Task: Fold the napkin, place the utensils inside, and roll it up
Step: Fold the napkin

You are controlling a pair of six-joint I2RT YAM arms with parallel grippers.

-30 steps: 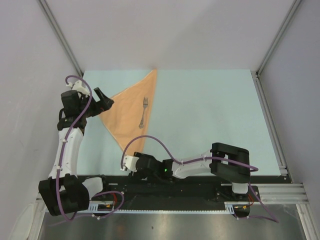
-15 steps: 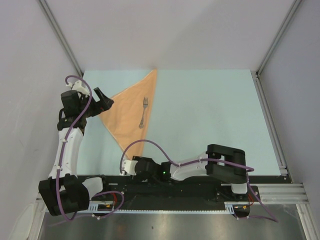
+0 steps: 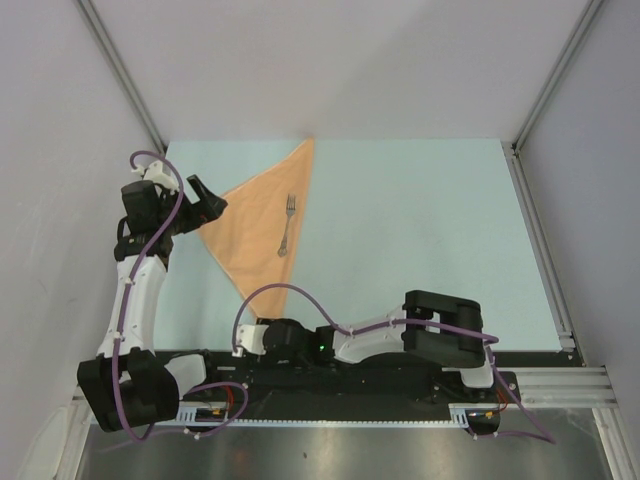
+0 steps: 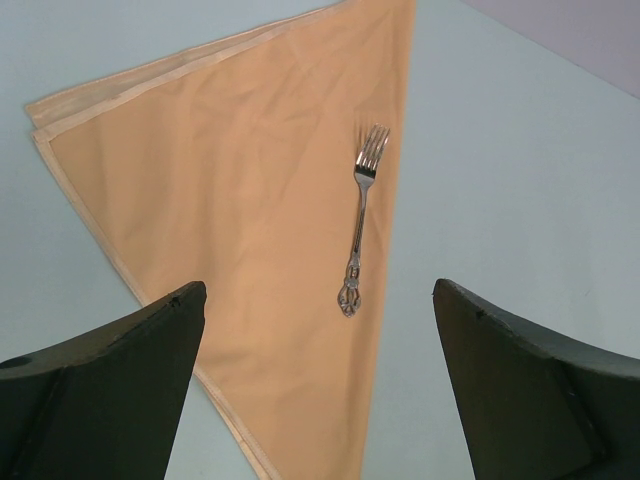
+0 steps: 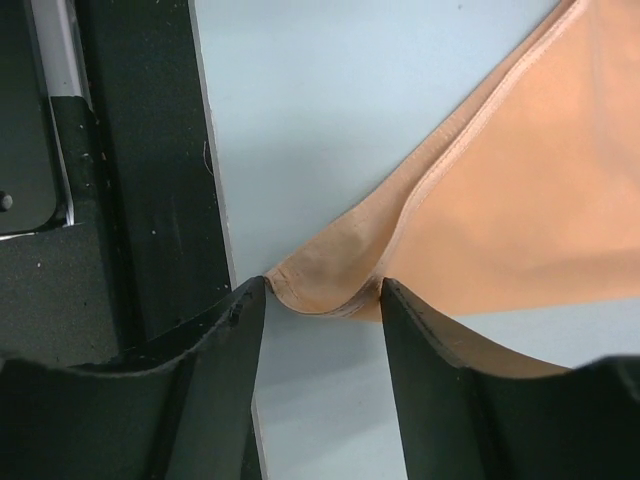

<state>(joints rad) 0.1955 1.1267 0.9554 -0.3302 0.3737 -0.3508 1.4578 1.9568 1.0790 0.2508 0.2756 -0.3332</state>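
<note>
- The triangle-folded napkin (image 3: 262,215) is lying on the bench (image 3: 420,220), with the fork (image 3: 287,226) resting on it.
- My left gripper (image 3: 208,196) is hovering released at its left corner.
- My right gripper (image 5: 318,290) is straddling its near corner; I cannot tell if it's grasping.

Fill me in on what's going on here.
The peach napkin lies folded into a triangle on the table, with the fork on top near its folded edge. The right arm has its jaws open around the napkin's near corner. The left arm hovers with open jaws by its left corner. Nothing is rolled yet.
</note>
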